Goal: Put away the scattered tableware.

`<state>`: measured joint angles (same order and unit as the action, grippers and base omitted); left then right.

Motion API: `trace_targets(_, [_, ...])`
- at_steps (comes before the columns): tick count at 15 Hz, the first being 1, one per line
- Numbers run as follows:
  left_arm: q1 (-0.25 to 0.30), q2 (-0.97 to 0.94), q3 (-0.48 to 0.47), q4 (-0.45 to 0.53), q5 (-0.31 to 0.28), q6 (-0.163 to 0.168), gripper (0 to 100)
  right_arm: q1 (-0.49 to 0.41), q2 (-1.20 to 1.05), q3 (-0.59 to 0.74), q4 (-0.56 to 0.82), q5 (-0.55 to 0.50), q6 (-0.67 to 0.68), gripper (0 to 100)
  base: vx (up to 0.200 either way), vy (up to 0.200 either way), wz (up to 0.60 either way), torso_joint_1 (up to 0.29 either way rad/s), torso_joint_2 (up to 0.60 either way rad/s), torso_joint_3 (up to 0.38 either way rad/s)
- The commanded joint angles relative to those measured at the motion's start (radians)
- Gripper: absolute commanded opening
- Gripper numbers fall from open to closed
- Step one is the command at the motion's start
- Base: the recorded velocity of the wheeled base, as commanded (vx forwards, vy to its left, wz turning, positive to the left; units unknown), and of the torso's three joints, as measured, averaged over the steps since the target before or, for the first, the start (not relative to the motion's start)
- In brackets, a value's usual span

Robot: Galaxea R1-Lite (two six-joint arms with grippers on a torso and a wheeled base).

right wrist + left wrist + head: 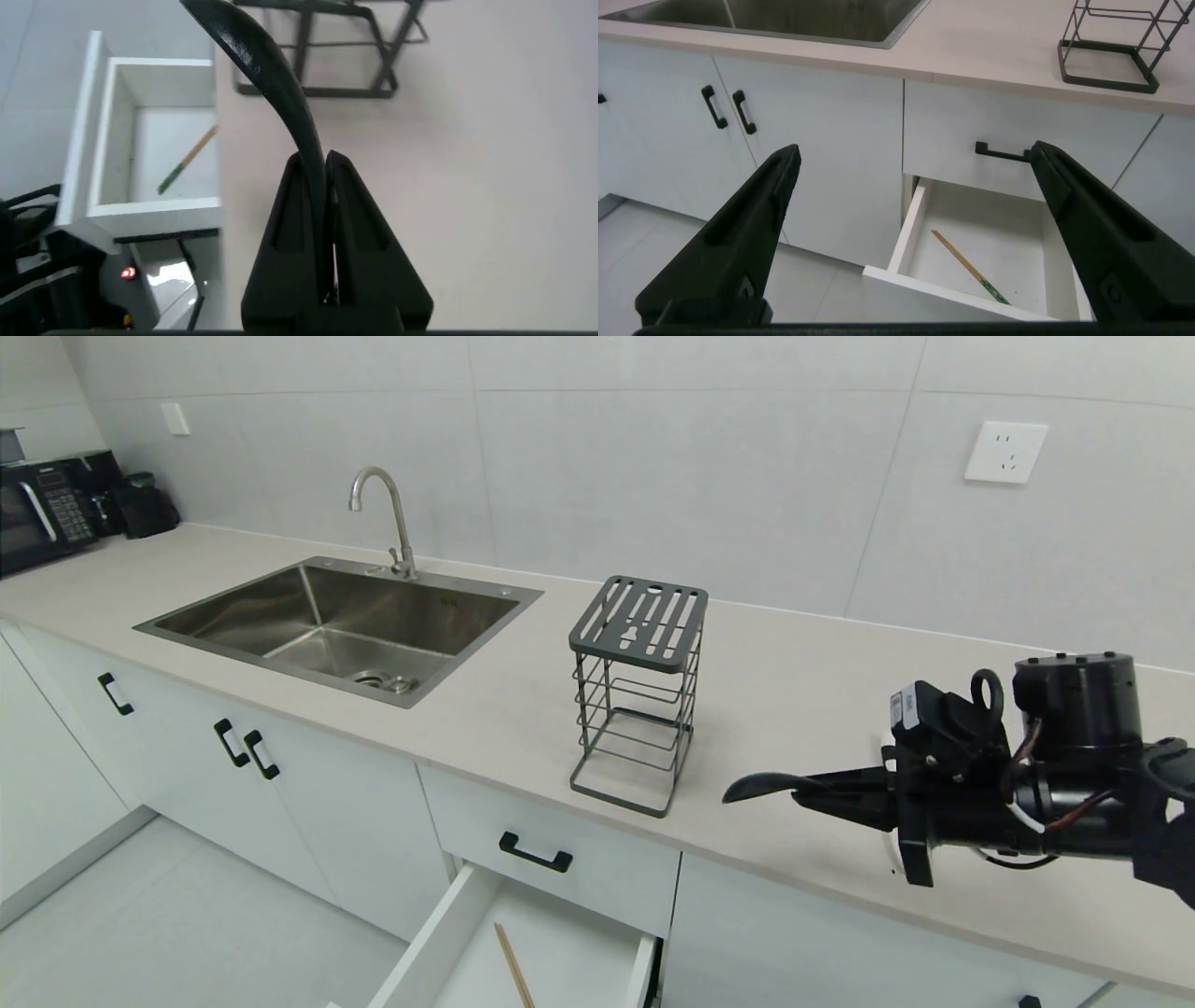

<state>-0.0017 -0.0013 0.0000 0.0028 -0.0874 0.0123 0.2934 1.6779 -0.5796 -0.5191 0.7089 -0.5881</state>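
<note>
Two grippers at a kitchen counter, both mine. The pale countertop [803, 709] runs across the head view, its right end cut off behind my right arm. A steel sink [280, 607] is set into it on my left, and a microwave [37, 509] at the far left is cropped by the frame. Below the counter's front edge a white drawer [439, 943] stands pulled open, its front lost under the bottom of the head view. A dark wire rack [639, 621] stands upright on the counter between the sink and my right arm.

That arm lies level over the counter's front edge, with the right gripper [805, 791] pointing toward the rack. Its fingers are pressed together on the handle of a black spoon [761, 787]. The bowl juts into the air near the rack's base, apart from it (how far the handle runs back between the fingers is hidden).

My left gripper [915, 154] hangs before the cabinets facing the open drawer, fingers spread wide, nothing between them. One wooden chopstick [966, 266] with a green tip lies aslant on the drawer floor, its near end cut off in the head view.
</note>
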Motion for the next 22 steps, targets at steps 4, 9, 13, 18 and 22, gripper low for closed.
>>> trace_targets(4, [0.000, 0.001, 0.000, 0.000, 0.000, 0.000, 100, 0.262, -0.130, 0.003, 0.057, -0.106, 0.163, 0, 0.000, 0.000, 0.00, 0.000, 0.00, 0.000])
trace_targets(9, [0.000, 0.001, 0.000, 0.000, 0.000, 0.000, 100, 0.586, -0.035, -0.098, 0.037, -0.465, 0.476, 0, 0.000, 0.000, 0.00, 0.000, 0.00, 0.000])
trace_targets(13, [0.000, 0.001, 0.000, 0.000, 0.000, 0.000, 100, 0.707, 0.112, -0.160, 0.036, -0.675, 0.576, 0, 0.000, 0.000, 0.00, 0.000, 0.00, 0.000])
trace_targets(18, [0.000, 0.001, 0.000, 0.000, 0.000, 0.000, 100, 0.764, 0.212, -0.220, 0.041, -0.689, 0.534, 0, 0.000, 0.000, 0.00, 0.000, 0.00, 0.000])
trace_targets(22, [0.000, 0.001, 0.000, 0.000, 0.000, 0.000, 100, 0.751, 0.316, -0.359, 0.031, -0.687, 0.510, 0, 0.000, 0.000, 0.00, 0.000, 0.00, 0.000])
